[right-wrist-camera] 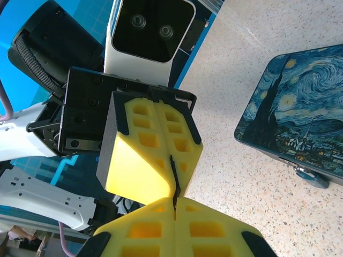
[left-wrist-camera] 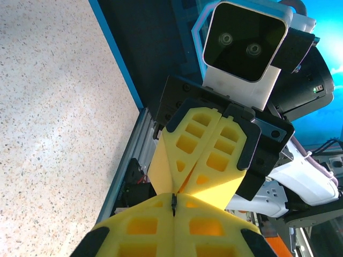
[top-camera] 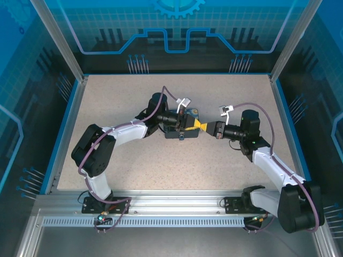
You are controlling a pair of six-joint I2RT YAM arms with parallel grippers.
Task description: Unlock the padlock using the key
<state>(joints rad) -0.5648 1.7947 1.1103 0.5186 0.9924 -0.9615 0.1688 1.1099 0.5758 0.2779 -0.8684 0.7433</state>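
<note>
Key (right-wrist-camera: 173,179) | frame centre, top view; pinched tip-to-tip by left gripper (top-camera: 197,125) and right gripper (top-camera: 209,128), both clamped, long axis along their line | padlock (right-wrist-camera: 297,101) flat, just left, under left arm.

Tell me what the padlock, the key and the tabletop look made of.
The padlock: smooth printed face, black sides, probably coated metal or plastic. The key: thin dark sliver, likely metal. The tabletop: matte speckled surface, stone-look laminate perhaps.
</note>
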